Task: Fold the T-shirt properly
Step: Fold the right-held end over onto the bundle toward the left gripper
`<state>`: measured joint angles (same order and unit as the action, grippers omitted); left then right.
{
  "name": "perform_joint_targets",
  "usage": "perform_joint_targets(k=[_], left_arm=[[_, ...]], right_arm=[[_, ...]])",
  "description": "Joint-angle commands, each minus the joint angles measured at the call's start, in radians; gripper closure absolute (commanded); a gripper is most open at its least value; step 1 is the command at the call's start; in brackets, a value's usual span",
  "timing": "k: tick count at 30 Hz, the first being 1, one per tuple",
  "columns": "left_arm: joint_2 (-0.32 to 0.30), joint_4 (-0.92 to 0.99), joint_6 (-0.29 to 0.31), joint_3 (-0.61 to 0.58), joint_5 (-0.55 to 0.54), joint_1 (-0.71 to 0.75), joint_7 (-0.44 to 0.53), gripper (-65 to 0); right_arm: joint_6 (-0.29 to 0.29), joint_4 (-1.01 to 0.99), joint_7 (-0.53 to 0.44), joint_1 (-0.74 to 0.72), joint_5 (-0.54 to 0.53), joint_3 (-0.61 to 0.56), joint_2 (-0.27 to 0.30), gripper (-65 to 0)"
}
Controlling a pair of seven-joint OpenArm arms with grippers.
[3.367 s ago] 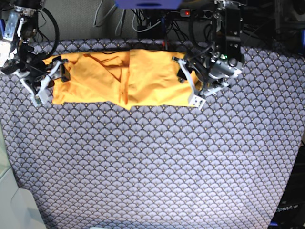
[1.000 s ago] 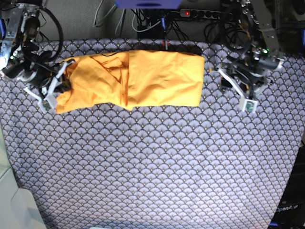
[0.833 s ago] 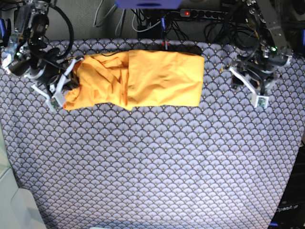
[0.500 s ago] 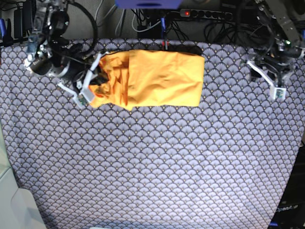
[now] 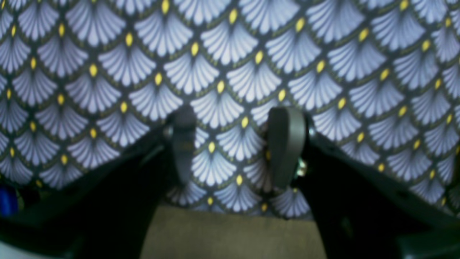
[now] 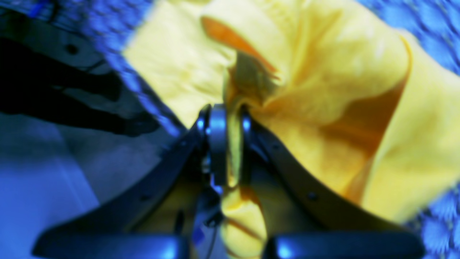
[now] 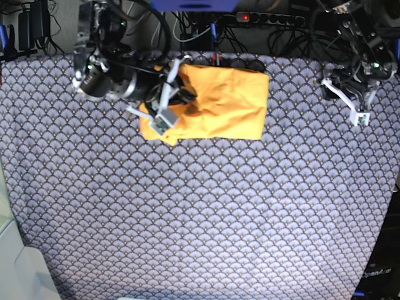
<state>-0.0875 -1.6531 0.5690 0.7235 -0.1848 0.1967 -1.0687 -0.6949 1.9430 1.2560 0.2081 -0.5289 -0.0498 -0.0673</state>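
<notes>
The yellow-orange T-shirt (image 7: 219, 103) lies as a folded band at the back of the table. My right gripper (image 7: 170, 94) is shut on its left end and holds that end raised over the middle of the shirt. The right wrist view shows the pads pinching a bunched fold of the T-shirt (image 6: 323, 90) inside my right gripper (image 6: 230, 144). Far to the right, off the shirt, my left gripper (image 7: 347, 100) hangs open. In the left wrist view my left gripper (image 5: 233, 147) has only patterned cloth between its fingers (image 5: 285, 144).
The blue-grey scallop-patterned cloth (image 7: 200, 206) covers the whole table. Cables and a power strip (image 7: 269, 17) run along the back edge. A pale object (image 7: 19, 269) sits off the table at the lower left.
My right gripper has carried the shirt's left end to the right, over the rest of the shirt, so the band is shorter. The open left gripper drifted right, away from the shirt.
</notes>
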Motion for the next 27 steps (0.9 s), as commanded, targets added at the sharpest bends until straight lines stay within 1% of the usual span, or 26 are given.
perform_joint_targets(k=[1, 5, 11, 14, 20, 23, 27], left_arm=[[0.001, -0.023, -0.002, 0.002, -0.011, -0.013, 0.011, -32.3], [0.019, -0.025, 0.001, 0.0, -0.011, -0.013, 0.011, -32.3], [0.019, -0.025, 0.003, -0.029, -0.011, -0.006, 0.011, -32.3], [0.019, -0.025, 0.003, -0.029, -0.011, -0.006, 0.011, -32.3], [0.019, -0.023, 0.003, -0.029, -0.012, -0.007, 0.009, -32.3], [0.022, -0.025, 0.003, -0.029, -0.02, -0.007, 0.003, -32.3], [0.033, -0.026, 0.003, -0.029, -0.012, -0.007, 0.008, -32.3]], right_arm=[[-0.003, 0.019, -0.025, -0.019, -0.026, -0.015, -0.021, 0.0], [-0.003, 0.012, -0.028, -0.066, -0.021, -0.088, -0.038, 0.0], [-0.003, 0.011, -0.029, -0.1, -0.026, -0.15, -0.039, 0.0], [-0.003, 0.009, -0.031, -0.111, -0.023, -0.206, -0.039, 0.0], [-0.003, 0.002, -0.031, -0.129, -0.02, -0.227, -0.038, 0.0], [-0.003, -0.066, -0.031, -0.154, -0.02, -0.235, -0.039, 0.0], [-0.003, -0.181, -0.031, -0.206, -0.023, -0.305, -0.039, 0.0]])
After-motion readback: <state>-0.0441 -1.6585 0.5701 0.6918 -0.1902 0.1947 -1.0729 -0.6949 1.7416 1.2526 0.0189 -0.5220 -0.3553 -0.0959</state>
